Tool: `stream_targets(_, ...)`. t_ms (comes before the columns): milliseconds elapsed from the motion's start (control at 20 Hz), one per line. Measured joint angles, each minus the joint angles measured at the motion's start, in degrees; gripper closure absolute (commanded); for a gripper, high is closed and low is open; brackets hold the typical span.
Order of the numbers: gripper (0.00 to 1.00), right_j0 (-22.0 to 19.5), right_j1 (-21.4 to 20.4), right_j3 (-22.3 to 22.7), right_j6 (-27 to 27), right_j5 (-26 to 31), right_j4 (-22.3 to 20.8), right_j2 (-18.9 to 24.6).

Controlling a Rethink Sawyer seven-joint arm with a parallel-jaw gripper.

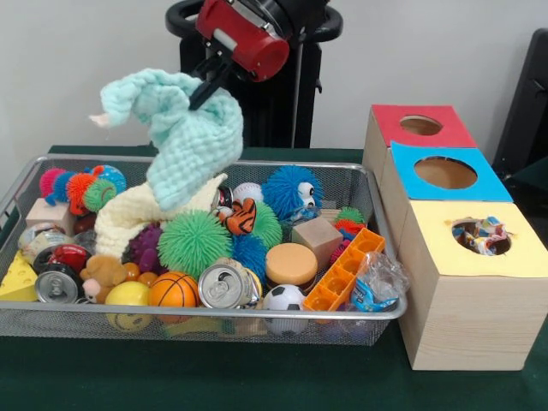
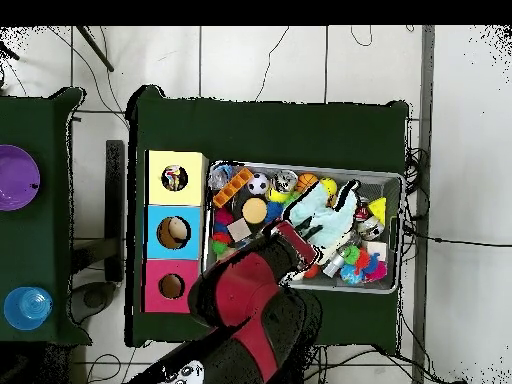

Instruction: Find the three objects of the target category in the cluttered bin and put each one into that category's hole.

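A mint-green cloth (image 1: 184,137) is held lifted, upper left of centre, above the wire bin (image 1: 377,224), jaws of the gripper (image 1: 204,92) clamped on it, exposing toys beneath.

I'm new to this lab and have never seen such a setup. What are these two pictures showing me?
It is a red and black robot arm working at a green table. One picture looks across the table at it; the other looks straight down from above. A wire mesh bin holds toys, balls, cans and blocks. Beside it stand three wooden boxes with round holes: red top, blue top, yellow top. The gripper has a pale green cloth lifted out above the bin.
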Motion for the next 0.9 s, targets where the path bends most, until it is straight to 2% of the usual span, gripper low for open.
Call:
stream_targets(300, 1.0, 0.4, 1.8, 0.0, 0.0, -2.2, 3.4, -2.9)
stream_targets(900, 1.0, 0.4, 2.7, 0.0, 0.0, -2.4, 4.8, -4.7)
